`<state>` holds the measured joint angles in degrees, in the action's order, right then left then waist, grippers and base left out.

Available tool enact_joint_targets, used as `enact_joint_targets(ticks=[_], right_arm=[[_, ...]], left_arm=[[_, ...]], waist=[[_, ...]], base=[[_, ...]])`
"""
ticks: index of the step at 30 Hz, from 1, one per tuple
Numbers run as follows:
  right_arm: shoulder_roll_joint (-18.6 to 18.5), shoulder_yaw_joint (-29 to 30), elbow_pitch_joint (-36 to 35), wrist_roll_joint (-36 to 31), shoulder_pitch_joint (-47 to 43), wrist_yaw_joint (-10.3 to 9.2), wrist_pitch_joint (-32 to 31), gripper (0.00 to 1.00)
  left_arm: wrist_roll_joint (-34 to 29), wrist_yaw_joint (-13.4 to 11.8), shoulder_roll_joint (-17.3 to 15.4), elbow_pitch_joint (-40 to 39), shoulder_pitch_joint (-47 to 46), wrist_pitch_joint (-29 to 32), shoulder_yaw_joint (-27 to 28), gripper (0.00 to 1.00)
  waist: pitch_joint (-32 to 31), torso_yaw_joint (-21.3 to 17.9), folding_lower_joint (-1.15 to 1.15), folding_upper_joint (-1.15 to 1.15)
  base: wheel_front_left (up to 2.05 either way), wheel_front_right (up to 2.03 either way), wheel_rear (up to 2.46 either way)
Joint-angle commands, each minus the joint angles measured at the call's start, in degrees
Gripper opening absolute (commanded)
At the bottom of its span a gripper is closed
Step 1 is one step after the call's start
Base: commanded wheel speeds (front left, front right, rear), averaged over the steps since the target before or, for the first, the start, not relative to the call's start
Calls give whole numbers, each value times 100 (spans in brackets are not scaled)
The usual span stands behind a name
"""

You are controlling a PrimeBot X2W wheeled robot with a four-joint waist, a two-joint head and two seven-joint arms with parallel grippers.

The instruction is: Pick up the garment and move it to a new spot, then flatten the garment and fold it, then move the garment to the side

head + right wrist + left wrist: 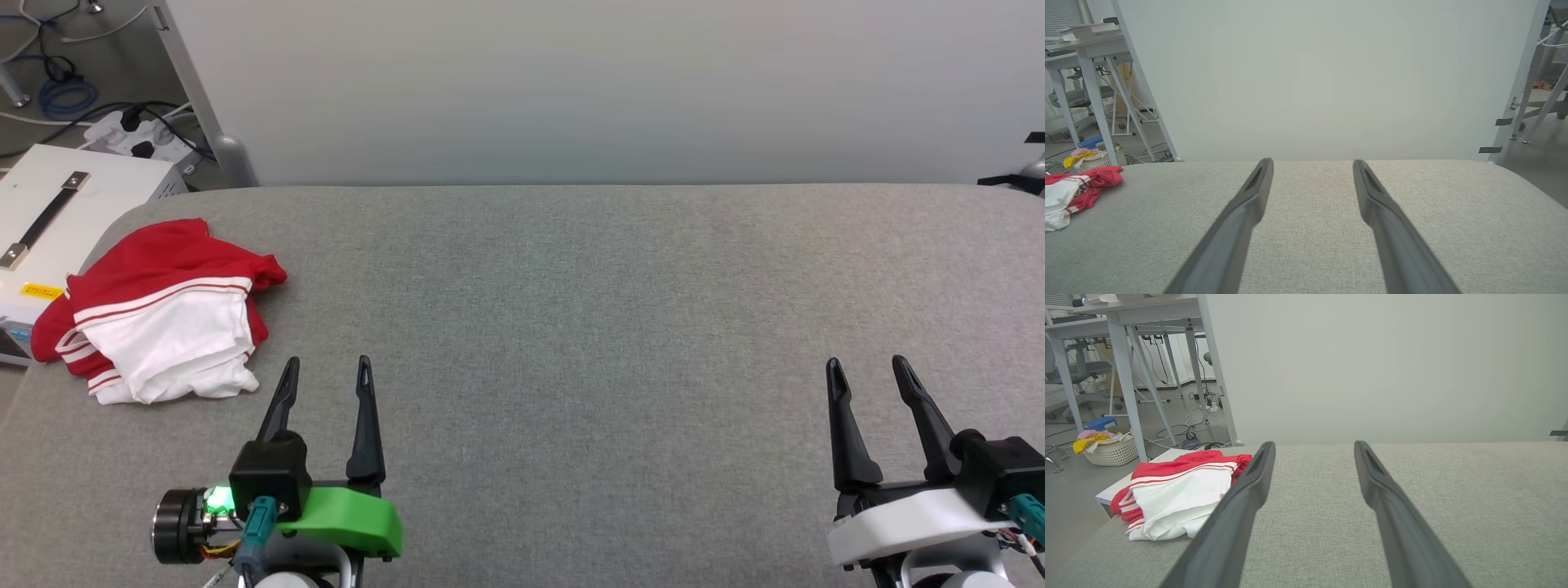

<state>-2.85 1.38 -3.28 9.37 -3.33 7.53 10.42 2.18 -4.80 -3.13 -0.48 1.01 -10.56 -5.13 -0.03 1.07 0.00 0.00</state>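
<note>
The garment (pixel 159 314) lies bunched in a red and white heap with striped trim at the far left of the grey cloth-covered table (pixel 571 327). It also shows as the garment (pixel 1175 494) in the left wrist view and the garment (pixel 1073 190) at the left edge of the right wrist view. My left gripper (pixel 326 371) stands open just right of the heap, apart from it, nothing between its fingers. My right gripper (pixel 865 367) stands open over bare table at the lower right.
A white box with a black handle (pixel 57 220) stands beside the table's left end, with cables and a power strip (pixel 139 135) on the floor behind. A pale panel (pixel 612 90) rises behind the table. A laundry basket (pixel 1110 447) sits on the floor under desks.
</note>
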Motion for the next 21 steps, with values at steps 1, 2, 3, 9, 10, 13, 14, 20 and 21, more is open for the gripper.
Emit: enact_joint_targets(ticks=[1, 2, 3, 9, 10, 13, 14, 20, 21], right_arm=[[-2, -10, -48, 44, -58, -3, 74, 100], [-2, -12, -48, 53, -66, -3, 87, 100], [-2, -15, -48, 59, -72, -3, 97, 100], [-2, -23, -46, 101, -111, -3, 167, 100], [-2, -24, -45, 108, -117, -3, 180, 100], [-2, -25, -43, 130, -134, -4, 217, 100], [-2, -25, -43, 137, -138, -4, 227, 100], [-3, -25, -38, 183, -160, -4, 297, 100], [-3, -26, -38, 192, -165, -4, 310, 100]], left_arm=[[42, -56, 18, 11, -65, -54, -15, 100], [42, -64, 19, 14, -63, -68, -21, 100], [42, -71, 19, 17, -60, -78, -27, 100], [50, -108, 20, 22, -50, -149, -71, 100], [55, -105, 20, 19, -50, -162, -81, 100], [68, -95, 21, 10, -44, -199, -98, 100], [71, -91, 21, 8, -42, -210, -103, 100], [92, -87, 22, 2, -41, -281, -126, 100], [99, -86, 22, 3, -40, -294, -131, 100]], waist=[[-3, 1, 0, 0], [-5, 2, 0, 0], [-7, 3, 0, 0], [-16, 10, 0, 0], [-16, 11, 0, 0], [-20, 14, 0, 0], [-19, 15, 0, 0], [-12, 24, 0, 0], [-9, 25, 0, 0]], base=[[0, 0, 0], [0, 0, 0], [0, 0, 0], [0, 0, 0], [0, 0, 0], [0, 0, 0], [0, 0, 0], [0, 0, 0], [0, 0, 0]])
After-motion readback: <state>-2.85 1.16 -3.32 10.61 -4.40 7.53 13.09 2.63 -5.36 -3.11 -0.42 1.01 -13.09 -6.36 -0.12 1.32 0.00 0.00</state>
